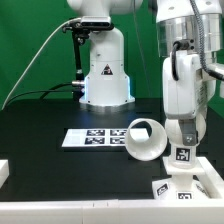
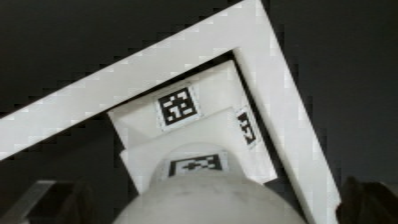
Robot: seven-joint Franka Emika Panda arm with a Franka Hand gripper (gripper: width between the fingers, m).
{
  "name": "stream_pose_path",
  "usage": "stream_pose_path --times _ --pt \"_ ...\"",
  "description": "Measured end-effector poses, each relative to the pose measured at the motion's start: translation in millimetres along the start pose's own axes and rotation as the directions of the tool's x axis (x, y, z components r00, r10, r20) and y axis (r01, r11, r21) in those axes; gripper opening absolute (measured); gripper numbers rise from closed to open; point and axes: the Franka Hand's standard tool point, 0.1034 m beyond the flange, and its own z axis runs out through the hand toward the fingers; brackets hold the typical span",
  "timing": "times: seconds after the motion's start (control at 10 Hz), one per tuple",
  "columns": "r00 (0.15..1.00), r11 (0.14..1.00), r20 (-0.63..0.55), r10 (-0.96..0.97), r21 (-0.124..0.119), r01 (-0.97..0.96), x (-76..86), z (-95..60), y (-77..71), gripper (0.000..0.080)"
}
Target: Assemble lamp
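The bulb (image 2: 205, 200) is standing directly under the pincer (image 1: 182, 142), with the square base (image 2: 178, 108) lying below it. The pincer's fingers (image 2: 50, 203) are standing apart, one on each side of the bulb. The shade (image 1: 146, 139) is lying on its side just beside the pincer, toward the exterior view's left. The marker board (image 1: 95, 138) is lying farther that way. A white angled bracket (image 2: 276, 90) is framing the base.

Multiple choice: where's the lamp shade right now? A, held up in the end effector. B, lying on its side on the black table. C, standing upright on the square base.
B: the shade lies on its side on the table, its round open end showing in the exterior view.
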Motion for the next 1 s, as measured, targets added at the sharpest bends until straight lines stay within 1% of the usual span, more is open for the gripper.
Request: stream_pose_path --times 0.1,0.2,0.3,0.4,0.5,0.6,0.8,0.9,1.0 --pt "1.0 1.0 0.001 -0.007 0.0 0.007 -0.5 -1.1 -0.1 0.0695" --pt "0.999 0.999 0.013 -0.051 -0.007 0.051 -4.3 -11.0 -0.5 0.0698" --pt "0.993 0.994 0.037 -0.111 -0.019 0.112 -10.0 -31.0 -2.1 0.0698" --pt "0.989 0.99 0.054 -0.14 -0.015 0.141 -14.1 -44.8 -6.1 0.0699" --pt "0.989 0.99 0.049 -0.136 -0.012 0.137 -12.2 -40.7 -5.3 0.0699" --pt "0.99 0.99 0.045 -0.137 -0.015 0.138 -11.5 -37.9 -4.5 0.0699" --pt "0.989 0.99 0.045 -0.138 -0.016 0.139 -11.3 -37.4 -4.4 0.0699" --pt "0.985 0.986 0.047 -0.164 -0.013 0.165 -11.4 -39.1 -5.0 0.0699" --pt "0.965 0.966 0.06 -0.257 -0.002 0.257 -11.8 -49.2 -6.8 0.0699"
